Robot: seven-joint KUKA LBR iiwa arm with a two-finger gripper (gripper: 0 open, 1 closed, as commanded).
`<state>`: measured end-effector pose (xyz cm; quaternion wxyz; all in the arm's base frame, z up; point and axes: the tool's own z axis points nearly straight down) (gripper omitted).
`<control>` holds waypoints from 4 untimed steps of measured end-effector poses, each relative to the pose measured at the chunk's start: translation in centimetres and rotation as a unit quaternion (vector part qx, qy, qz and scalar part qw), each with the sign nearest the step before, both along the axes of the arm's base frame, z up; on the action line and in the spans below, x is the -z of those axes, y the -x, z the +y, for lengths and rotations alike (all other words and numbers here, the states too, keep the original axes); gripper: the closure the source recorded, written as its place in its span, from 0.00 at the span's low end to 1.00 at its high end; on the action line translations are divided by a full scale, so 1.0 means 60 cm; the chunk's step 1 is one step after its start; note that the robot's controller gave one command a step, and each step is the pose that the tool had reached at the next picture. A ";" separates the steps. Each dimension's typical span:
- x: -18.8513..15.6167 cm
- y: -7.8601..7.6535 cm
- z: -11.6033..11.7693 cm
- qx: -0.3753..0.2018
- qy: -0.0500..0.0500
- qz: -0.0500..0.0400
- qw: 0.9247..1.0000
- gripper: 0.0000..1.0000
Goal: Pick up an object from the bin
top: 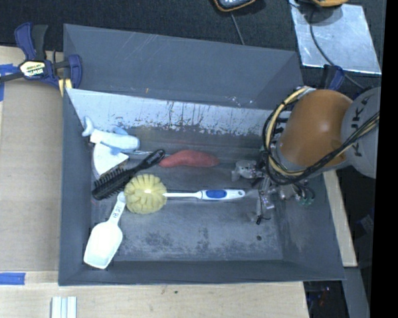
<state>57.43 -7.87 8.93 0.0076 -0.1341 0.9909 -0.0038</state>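
Yellow-headed brush [184,195], white-blue handle, near gripper [263,211]

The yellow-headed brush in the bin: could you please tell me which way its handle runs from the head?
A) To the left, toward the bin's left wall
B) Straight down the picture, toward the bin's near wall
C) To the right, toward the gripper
C: the yellow-headed brush lies with its round head on the left, and its white and blue handle runs right, the tip ending just short of the gripper.
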 end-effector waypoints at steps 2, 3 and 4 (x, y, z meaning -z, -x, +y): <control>0.031 -0.033 0.015 -0.035 0.000 -0.003 0.999 0.00; 0.030 -0.009 0.025 -0.086 0.002 -0.002 0.996 0.00; 0.031 0.006 0.015 0.108 -0.002 -0.003 0.994 0.00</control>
